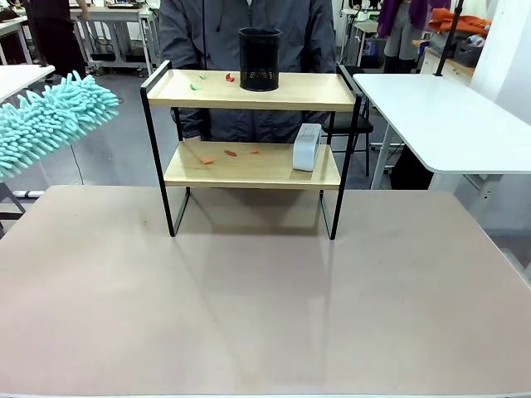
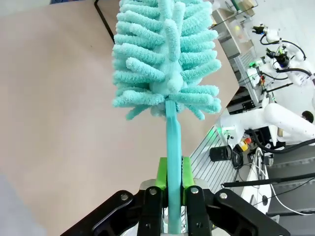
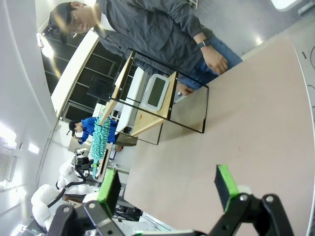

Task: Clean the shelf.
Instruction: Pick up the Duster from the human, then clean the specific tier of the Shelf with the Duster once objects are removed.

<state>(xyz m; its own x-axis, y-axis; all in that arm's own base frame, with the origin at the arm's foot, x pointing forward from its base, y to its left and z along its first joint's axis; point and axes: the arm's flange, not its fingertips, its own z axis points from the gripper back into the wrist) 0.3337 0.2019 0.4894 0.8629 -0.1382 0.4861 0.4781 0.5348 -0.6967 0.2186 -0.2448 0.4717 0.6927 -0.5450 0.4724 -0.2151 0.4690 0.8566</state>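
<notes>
At the far middle of the table point(image 1: 249, 307) stands the shelf point(image 1: 249, 103). We judge it light and easy to tip on its thin legs, so the black side frame is the place to steady it. Small scraps point(image 1: 230, 152) lie on both boards, near a black mesh cup point(image 1: 260, 60) and a white box point(image 1: 307, 147). Our left gripper point(image 2: 173, 174) clamps the handle of the soft duster point(image 2: 165, 54). The right gripper point(image 3: 166, 184) stands wide and empty. We see free room in front of the shelf and to its left.
</notes>
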